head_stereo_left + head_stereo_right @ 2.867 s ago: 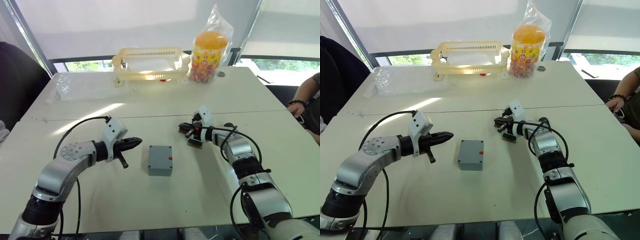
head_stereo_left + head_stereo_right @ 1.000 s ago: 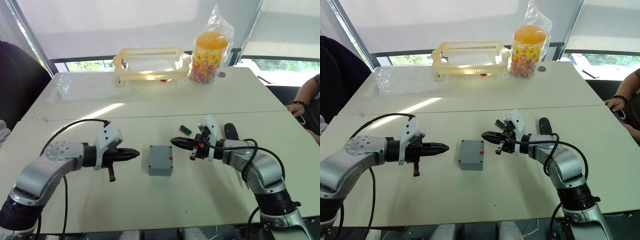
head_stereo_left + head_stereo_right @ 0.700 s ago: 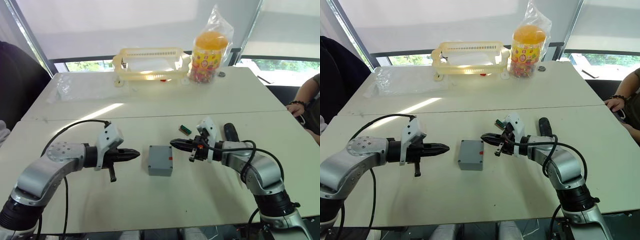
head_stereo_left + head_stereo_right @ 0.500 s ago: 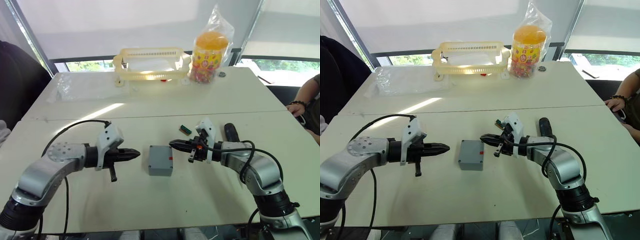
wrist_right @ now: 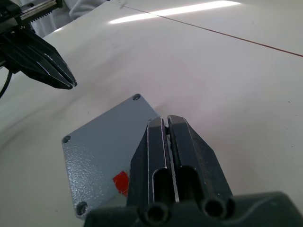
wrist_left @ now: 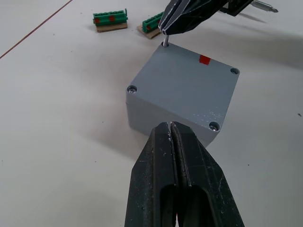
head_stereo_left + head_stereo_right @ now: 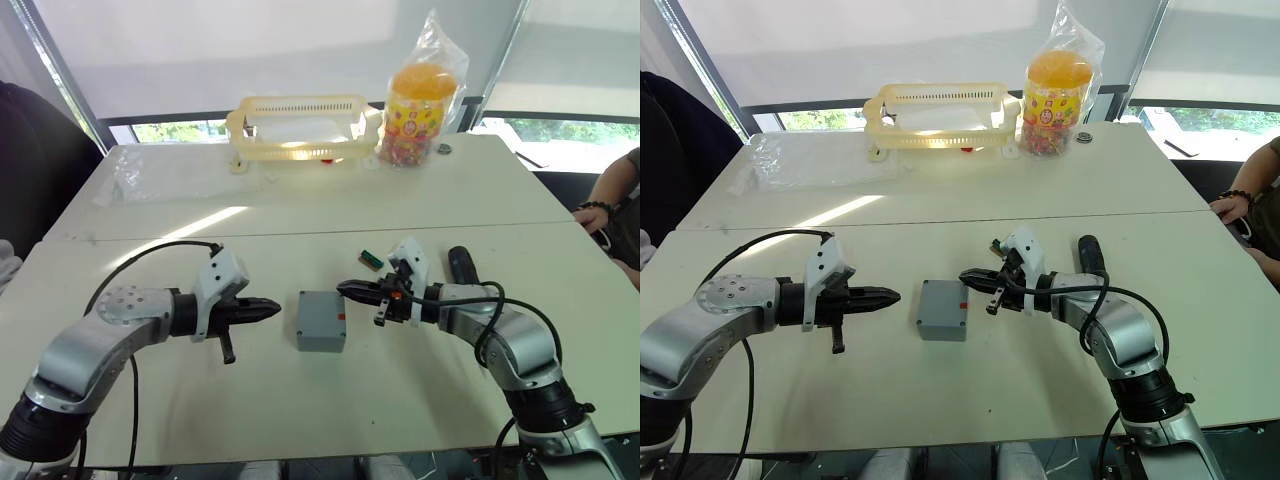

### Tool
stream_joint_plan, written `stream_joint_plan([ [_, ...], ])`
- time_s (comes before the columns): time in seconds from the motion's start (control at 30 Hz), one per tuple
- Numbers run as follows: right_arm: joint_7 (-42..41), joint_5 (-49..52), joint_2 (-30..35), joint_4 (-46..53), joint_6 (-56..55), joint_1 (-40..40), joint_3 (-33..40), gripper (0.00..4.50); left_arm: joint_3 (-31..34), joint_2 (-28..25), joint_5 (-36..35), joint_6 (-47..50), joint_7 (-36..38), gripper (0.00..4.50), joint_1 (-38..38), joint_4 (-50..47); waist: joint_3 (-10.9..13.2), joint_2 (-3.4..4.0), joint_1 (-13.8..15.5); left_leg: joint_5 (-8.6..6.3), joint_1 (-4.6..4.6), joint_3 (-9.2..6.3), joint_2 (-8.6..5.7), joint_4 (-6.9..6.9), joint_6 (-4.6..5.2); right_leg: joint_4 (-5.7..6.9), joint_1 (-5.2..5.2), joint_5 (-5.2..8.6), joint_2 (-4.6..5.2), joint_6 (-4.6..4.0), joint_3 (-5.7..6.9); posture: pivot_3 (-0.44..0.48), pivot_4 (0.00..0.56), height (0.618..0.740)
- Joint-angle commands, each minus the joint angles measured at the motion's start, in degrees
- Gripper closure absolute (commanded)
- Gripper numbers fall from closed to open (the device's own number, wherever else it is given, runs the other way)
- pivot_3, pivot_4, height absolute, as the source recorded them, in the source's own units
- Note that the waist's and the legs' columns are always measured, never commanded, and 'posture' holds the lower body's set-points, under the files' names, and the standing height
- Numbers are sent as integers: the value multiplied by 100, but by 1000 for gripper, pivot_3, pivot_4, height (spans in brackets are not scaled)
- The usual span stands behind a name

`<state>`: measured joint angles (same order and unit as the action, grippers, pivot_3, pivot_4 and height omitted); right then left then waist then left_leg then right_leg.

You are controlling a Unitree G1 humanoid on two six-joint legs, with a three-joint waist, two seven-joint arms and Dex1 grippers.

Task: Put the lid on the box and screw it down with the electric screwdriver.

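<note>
The grey lid (image 6: 184, 87) sits on the grey box (image 7: 320, 338) at the table's middle, with a red mark on top. My right gripper (image 7: 343, 288) hovers at the lid's far right corner. It is shut on a small metal screw (image 6: 165, 41) whose tip meets the corner hole. My left gripper (image 7: 272, 308) is shut and empty, pointing at the box from its left, a short gap away. The black electric screwdriver (image 7: 459, 265) lies on the table behind my right forearm.
Two small green blocks (image 6: 111, 19) lie just beyond the box. A yellow basket (image 7: 300, 125), a bagged orange-lidded jar (image 7: 420, 100) and clear plastic (image 7: 150, 170) stand at the far side. A person's hand (image 7: 598, 215) rests at the right edge.
My right gripper came from the green blocks to the box, then crept slightly left onto its far right corner. The left gripper has stayed nearly still beside the box.
</note>
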<state>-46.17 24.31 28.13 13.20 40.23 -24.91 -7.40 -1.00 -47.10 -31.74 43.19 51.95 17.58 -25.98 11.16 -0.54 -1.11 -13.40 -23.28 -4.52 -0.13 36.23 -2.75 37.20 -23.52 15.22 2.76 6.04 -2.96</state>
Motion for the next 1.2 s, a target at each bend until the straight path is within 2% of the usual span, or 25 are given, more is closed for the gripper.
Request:
stream_joint_plan([
  [0.03, -47, -55, -7, 27, -191, -114, -34, 4483, 53, 11, 13, -98, -33, 4500, 25, -151, 0, 0, 0, 0, 0, 0, 0, 0, 0, 0, 0, 0, 0, 0, 0, 0, 150, 740],
  [0.33, -102, -109, 7, -55, -223, -132, -77, 4483, 42, 28, 13, -105, -46, 4500, 64, -145, 0, 0, 1, 0, 0, 0, 0, 0, 0, 0, 0, 0, 0, 0, 0, 0, 150, 740],
  [0.43, -161, -99, 40, -40, -204, -145, -66, 3577, 72, 5, -21, -78, -14, 4500, 134, -125, 0, 0, 1, 0, 0, 0, 0, 0, 0, 0, 0, 0, 0, 0, 0, 0, 150, 740],
  [0.5, -191, -96, 64, -32, -206, -163, -28, 2634, 97, -10, -56, -47, 9, 4500, 191, -112, 0, 0, 2, 0, 0, 0, 0, 0, 0, 0, 0, 0, 0, 0, 0, 0, 150, 740],
  [0.63, -120, -218, 155, -51, -327, -263, 92, 446, 124, -45, -107, -2, 87, 4500, 334, -70, 0, 0, 1, 0, 0, 0, 0, 0, 0, 0, 0, 0, 0, 0, 0, 0, 150, 740],
  [0.67, -156, -182, 197, -35, -291, -278, 129, 48, 116, -44, -110, 9, 97, 4500, 367, -67, 0, 0, 5, 0, 0, 0, 0, 0, 0, 0, 0, 0, 0, 0, 0, 0, 150, 740],
  [0.73, -269, 19, 486, 149, -17, -364, 383, 48, 100, -91, -137, -23, 235, 4500, 461, -40, 0, 0, 11, 0, 0, 0, 0, 1, 0, 0, 1, 0, 0, 0, 0, 0, 150, 740],
  [0.83, -306, 687, 1027, 353, 874, -602, 1156, 48, -14, -136, -128, -123, 462, 4500, 607, -71, 1, 0, 36, 0, -3, 0, -2, 3, 0, -2, 1, 0, 2, 0, 0, 0, 150, 740],
  [0.97, -184, 1007, 1916, 140, 1976, -875, 1741, 48, -163, -82, -202, -138, 673, 4500, 776, -249, 0, 0, 33, 0, -1, 1, -2, 2, 0, -2, 2, 0, 2, 0, 0, 0, 150, 740],
  [1.1, -500, 920, 3334, -165, 2909, -1009, 1463, 48, -321, 19, -271, -144, 739, 4500, 869, -523, 1, 1, 31, -1, -3, 3, -1, 0, 1, -8, 2, 1, 3, -2, 0, 0, 150, 740],
  [1.2, -391, 753, 3901, -658, 3707, -1605, 911, 48, -434, -6, -172, -203, 779, 4500, 834, -672, 1, 2, -27, -1, -1, 10, -1, 1, 2, -12, 2, 1, 4, -2, -5, 0, 150, 740],
])
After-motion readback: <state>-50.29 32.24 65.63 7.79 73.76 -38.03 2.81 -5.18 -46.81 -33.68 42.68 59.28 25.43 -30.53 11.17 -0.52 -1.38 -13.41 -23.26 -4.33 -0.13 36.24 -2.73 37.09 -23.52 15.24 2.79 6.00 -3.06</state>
